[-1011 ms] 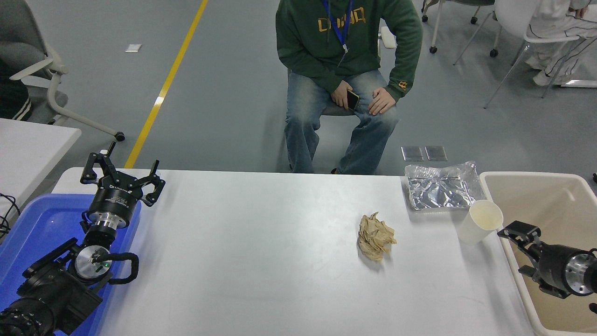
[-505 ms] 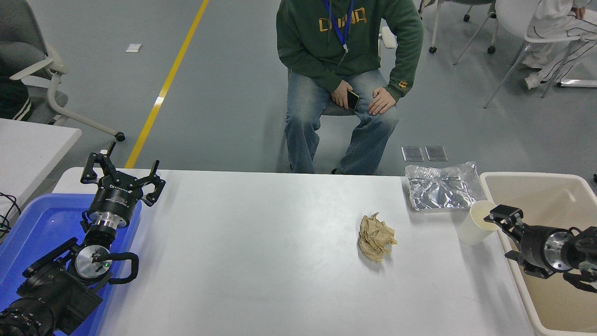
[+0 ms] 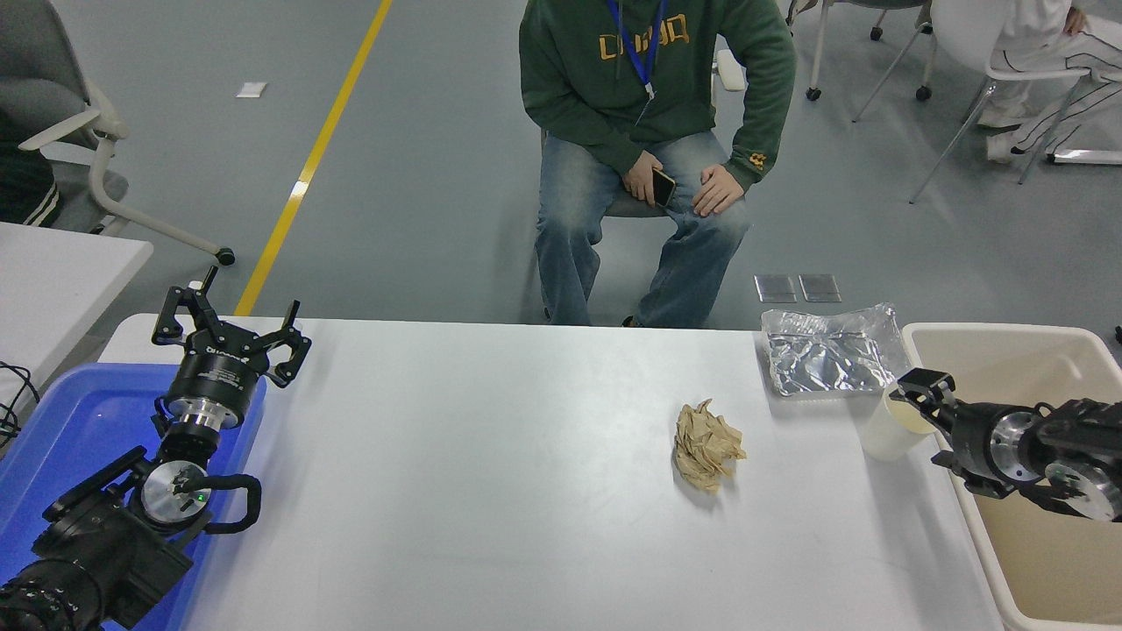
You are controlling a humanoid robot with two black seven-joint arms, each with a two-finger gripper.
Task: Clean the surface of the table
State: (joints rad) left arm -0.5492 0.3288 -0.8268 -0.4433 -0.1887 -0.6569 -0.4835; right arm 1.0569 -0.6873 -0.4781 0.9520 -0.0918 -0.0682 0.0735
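- Three loose things lie on the table surface [image 3: 491,491]: one crumpled brown paper wad [image 3: 706,444], one sheet of crinkled silver foil [image 3: 828,350] and one white paper cup [image 3: 892,421]
- Two bins flank the table: a blue tray [image 3: 61,429] at the left and a beige tub [image 3: 1052,543] at the right
- Two black grippers are in view, one per arm
- The left gripper [image 3: 230,331] is parked over the far end of the blue tray, its fingers spread apart and holding nothing
- The right gripper [image 3: 920,412] comes in from the right edge over the tub's near-left rim; its jaws stand apart on either side of the cup's rim, and I cannot tell whether they touch it
- One person [image 3: 653,131] in a green hoodie sits at the far side, holding a phone [image 3: 663,186]; the head is cut off by the top edge
- The cup's right side is hidden behind the right gripper, and the tub runs off the lower right corner
- The blue tray is partly covered by the left arm
- The table surface is matte white with rounded far corners, fills the lower middle of the view, and its near edge is out of the picture
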